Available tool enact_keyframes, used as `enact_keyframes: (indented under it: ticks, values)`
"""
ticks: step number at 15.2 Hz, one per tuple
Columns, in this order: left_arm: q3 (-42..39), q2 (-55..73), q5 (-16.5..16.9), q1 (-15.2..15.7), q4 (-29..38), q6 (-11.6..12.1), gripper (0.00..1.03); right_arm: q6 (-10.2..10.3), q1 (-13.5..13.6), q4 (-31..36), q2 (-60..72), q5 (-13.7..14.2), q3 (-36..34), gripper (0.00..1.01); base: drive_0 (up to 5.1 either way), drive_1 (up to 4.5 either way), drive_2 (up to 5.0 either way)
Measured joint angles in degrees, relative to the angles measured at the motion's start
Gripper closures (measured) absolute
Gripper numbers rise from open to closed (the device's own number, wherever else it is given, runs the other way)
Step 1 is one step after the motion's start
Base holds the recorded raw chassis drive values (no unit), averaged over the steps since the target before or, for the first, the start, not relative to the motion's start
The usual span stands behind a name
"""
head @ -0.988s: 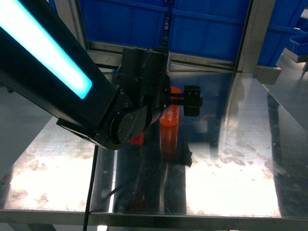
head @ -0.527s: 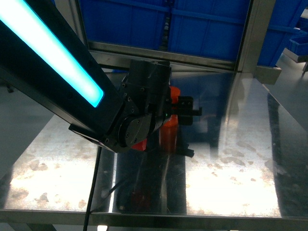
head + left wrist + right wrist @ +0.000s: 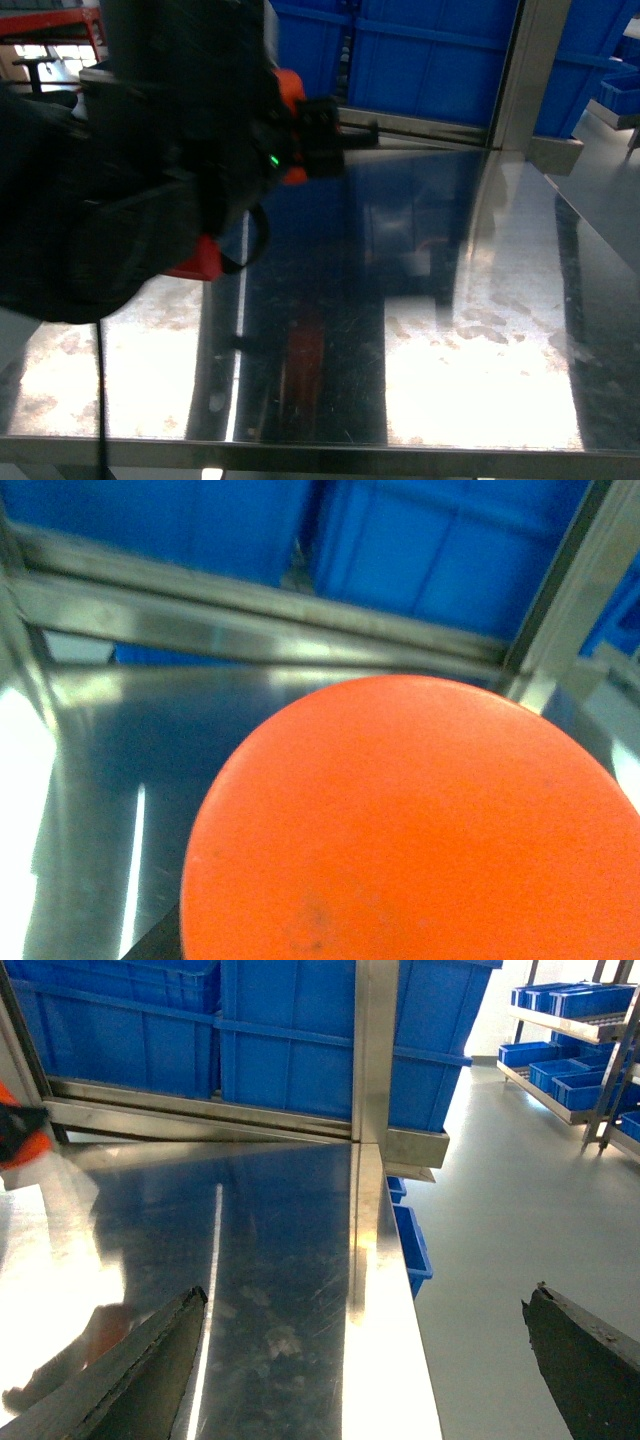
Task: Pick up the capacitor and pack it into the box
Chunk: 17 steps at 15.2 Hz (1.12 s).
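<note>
Held aloft, capacitor [image 3: 410, 825] bears white lettering.

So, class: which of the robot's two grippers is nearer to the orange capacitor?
Left. The left gripper is clamped around the orange capacitor, lifted off the steel table. The right gripper hangs open over the table's right edge, well clear of it.

A shiny stainless steel worktop [image 3: 450, 330] fills most of the head view, mirroring bright overhead light in white patches. Behind it runs a steel rail with an upright steel post [image 3: 375, 1050]. Large blue plastic bins [image 3: 430, 50] are stacked behind the rail. To the right, a smooth pale grey floor [image 3: 500, 1210] leads to metal shelving [image 3: 590, 1030] holding smaller blue bins.
</note>
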Motion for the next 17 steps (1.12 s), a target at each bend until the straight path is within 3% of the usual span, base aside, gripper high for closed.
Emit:
enact_keyframes:
  ticks: [2, 4, 6, 9, 11, 12, 13, 14, 17]
  values:
    - [-14.1, -13.2, -1.8, 2.5, 7.7, 1.6, 0.59, 0.0, 0.0, 0.0, 0.0, 0.0, 0.0, 0.03, 0.0, 0.0, 0.0]
    - [-25.8, -23.2, -3.0, 5.0, 9.6, 3.0, 0.59, 0.0, 0.0, 0.0, 0.0, 0.0, 0.0, 0.03, 0.0, 0.0, 0.0]
    - [-35.9, -38.2, -5.7, 6.6, 10.8, 6.1, 0.59, 0.0, 0.0, 0.0, 0.0, 0.0, 0.0, 0.03, 0.0, 0.0, 0.0]
    - [-42.3, -56.6, -9.3, 5.4, 1.2, 7.3, 0.59, 0.0, 0.0, 0.0, 0.0, 0.0, 0.0, 0.03, 0.0, 0.0, 0.0]
    - [-42.7, -62.7, -10.0, 4.3, 1.2, 7.6, 0.59, 0.0, 0.0, 0.0, 0.0, 0.0, 0.0, 0.03, 0.0, 0.0, 0.0]
    - [-45.0, -74.5, 0.3, 11.1, -23.8, 8.8, 0.59, 0.0, 0.0, 0.0, 0.0, 0.0, 0.0, 0.03, 0.0, 0.0, 0.0]
    - [-50.0, -79.1, 4.7, 15.3, -25.7, 8.8, 0.59, 0.0, 0.0, 0.0, 0.0, 0.0, 0.0, 0.03, 0.0, 0.0, 0.0]
    - [-51.4, -82.1, 6.4, 16.9, -26.2, 8.8, 0.59, 0.0, 0.0, 0.0, 0.0, 0.0, 0.0, 0.03, 0.0, 0.0, 0.0]
    - [-52.6, -84.9, 7.7, 18.4, -27.4, 8.8, 0.59, 0.0, 0.0, 0.0, 0.0, 0.0, 0.0, 0.03, 0.0, 0.0, 0.0]
